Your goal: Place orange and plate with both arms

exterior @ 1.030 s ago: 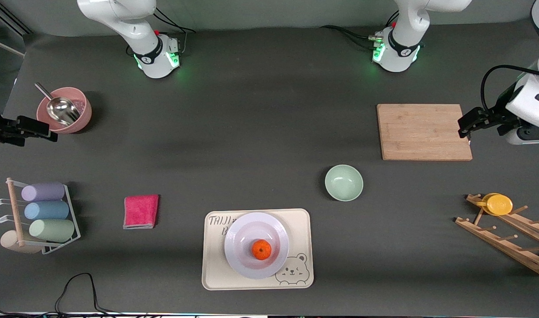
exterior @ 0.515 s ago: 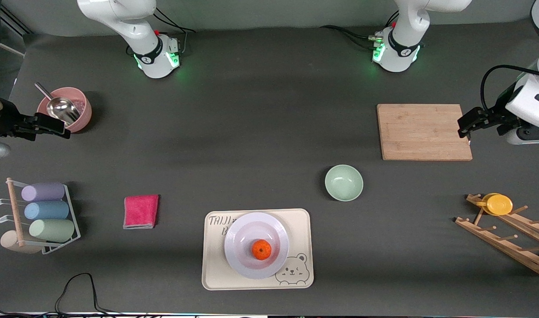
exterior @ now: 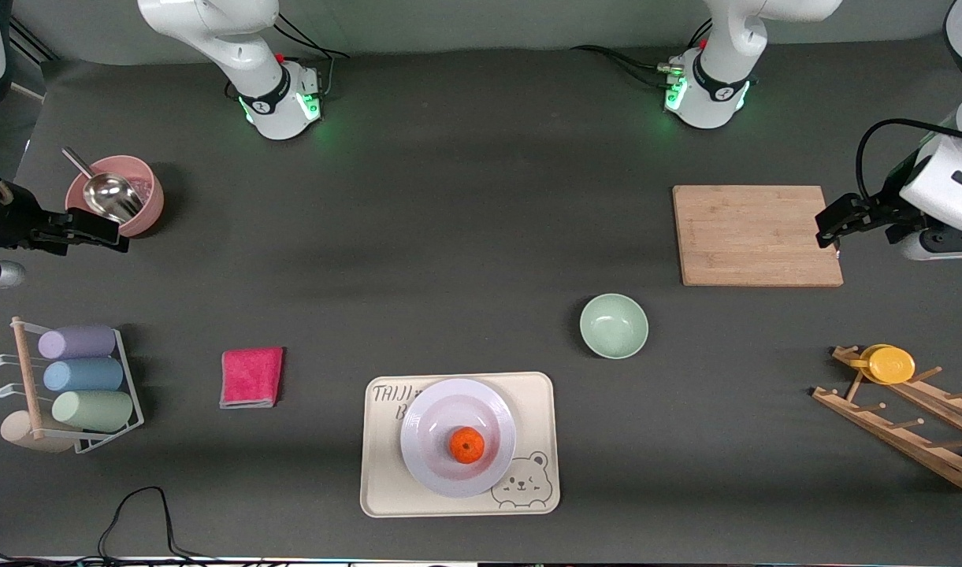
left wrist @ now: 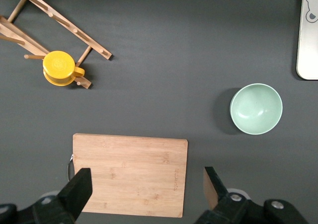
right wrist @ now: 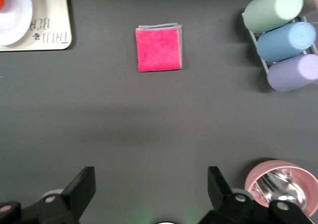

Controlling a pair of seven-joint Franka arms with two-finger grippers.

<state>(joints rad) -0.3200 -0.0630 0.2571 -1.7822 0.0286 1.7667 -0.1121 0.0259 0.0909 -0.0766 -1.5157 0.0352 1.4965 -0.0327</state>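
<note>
The orange lies on the white plate, which rests on the cream bear-printed tray near the front camera. My left gripper is open and empty over the end of the wooden cutting board toward the left arm's end of the table; in the left wrist view the gripper hangs above the board. My right gripper is open and empty over the table beside the pink bowl. In the right wrist view the gripper is over bare table, with the plate's edge at a corner.
A pale green bowl sits between board and tray. A pink cloth and a rack of pastel cups are toward the right arm's end. A wooden rack with a yellow cup is toward the left arm's end.
My right gripper has come in from the table's end toward the middle, next to the pink bowl. My left gripper has barely shifted. Orange and plate have not moved.
</note>
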